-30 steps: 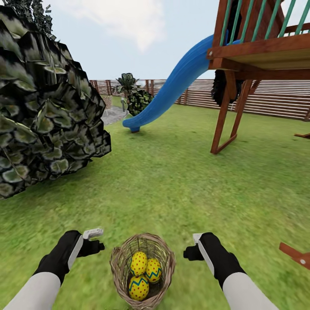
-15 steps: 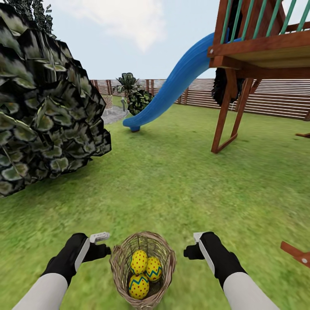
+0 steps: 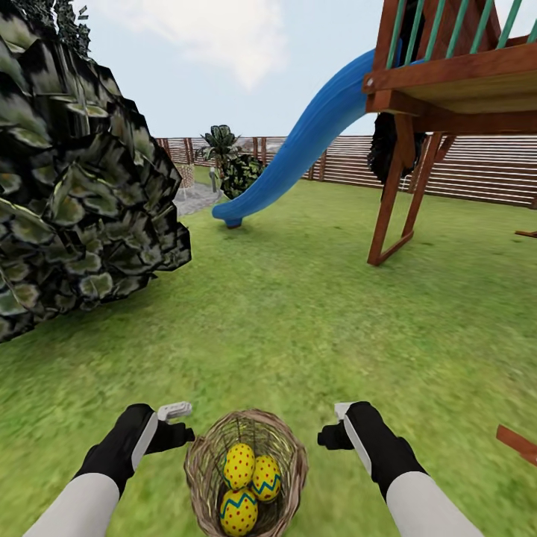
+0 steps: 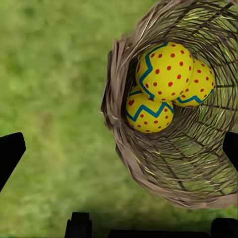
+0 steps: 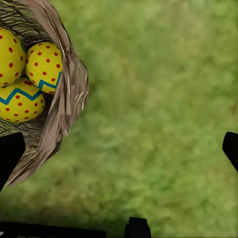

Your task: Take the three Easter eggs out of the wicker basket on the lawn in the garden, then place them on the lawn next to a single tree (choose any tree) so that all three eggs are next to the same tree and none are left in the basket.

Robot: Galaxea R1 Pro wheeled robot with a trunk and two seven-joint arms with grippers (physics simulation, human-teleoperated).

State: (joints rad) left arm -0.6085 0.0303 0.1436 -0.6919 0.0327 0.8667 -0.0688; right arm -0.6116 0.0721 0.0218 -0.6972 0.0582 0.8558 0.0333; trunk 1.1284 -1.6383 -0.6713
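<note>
**Eggs all in basket, both grippers open and flanking it**

Wicker basket [image 3: 246, 471] at bottom centre of the head view, on the lawn [image 3: 298, 313]. All three Easter eggs [image 3: 245, 485] inside, bunched and touching each other; one sits on top of the other two in the left wrist view [image 4: 164, 72].

Left gripper [image 3: 177, 422] just left of the basket rim, right gripper [image 3: 334, 424] a bit further off on the right. Both have fingers spread wide, holding nothing; neither touches the basket.

Handling, my read: eggs look hard, smooth, rounded, so likely slippery. Pinch across the middle, top egg first, since it's the only one with free sides. Basket is open weave, probably light and liable to shift or tip if a finger snags the rim.

Further out: big dark leafy mass [image 3: 74, 186] at left, blue slide [image 3: 298, 149] and wooden play tower [image 3: 440, 89] upper right, fence [image 3: 477, 171] behind. No grey-trunked tree that I can make out.
</note>
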